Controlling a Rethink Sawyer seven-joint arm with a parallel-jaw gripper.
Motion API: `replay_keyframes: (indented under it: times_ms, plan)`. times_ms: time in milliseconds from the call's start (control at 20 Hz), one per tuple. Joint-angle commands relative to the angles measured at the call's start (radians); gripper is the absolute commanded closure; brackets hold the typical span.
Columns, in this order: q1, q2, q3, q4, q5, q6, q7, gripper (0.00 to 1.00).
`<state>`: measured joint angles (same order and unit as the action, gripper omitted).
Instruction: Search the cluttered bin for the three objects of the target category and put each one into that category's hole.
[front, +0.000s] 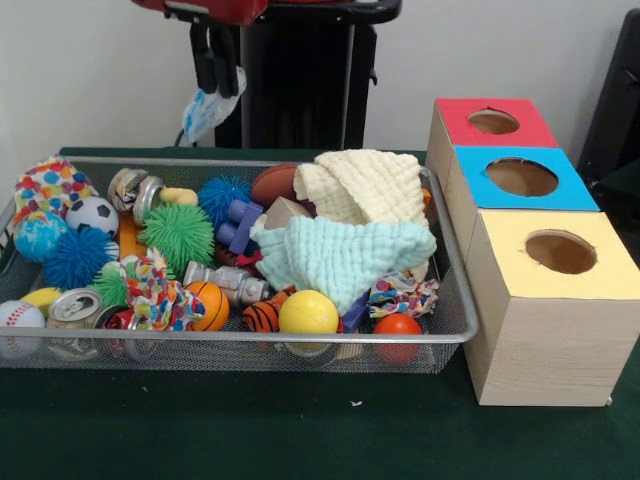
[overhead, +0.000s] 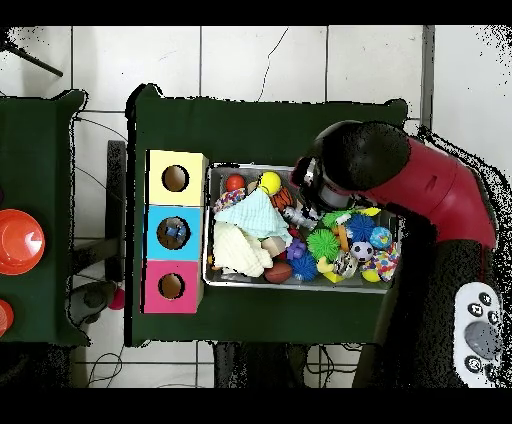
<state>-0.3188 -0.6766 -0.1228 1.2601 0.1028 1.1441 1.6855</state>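
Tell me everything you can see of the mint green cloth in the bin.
The mint green cloth is a soft, waffle-textured fabric, crumpled and draped over other items in the right half of the wire mesh bin. It lies against the cream cloth behind it. The yellow ball sits at its front edge. Nothing grips it.

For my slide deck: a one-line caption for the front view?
Gripper holding a blue-white item above a toy-filled mesh bin, beside boxes with red, blue, yellow holes.
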Motion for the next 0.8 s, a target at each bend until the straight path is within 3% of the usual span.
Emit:
replay_keyframes:
  times_ms: [50, 800]
  plan:
    - [0.008, 0.03, 0.101, 0.012, 0.102, 0.065, 0.205, 1.0]
    - [0.154, 0.052, 0.041, 0.058, 0.175, -0.05, 0.346, 1.0]
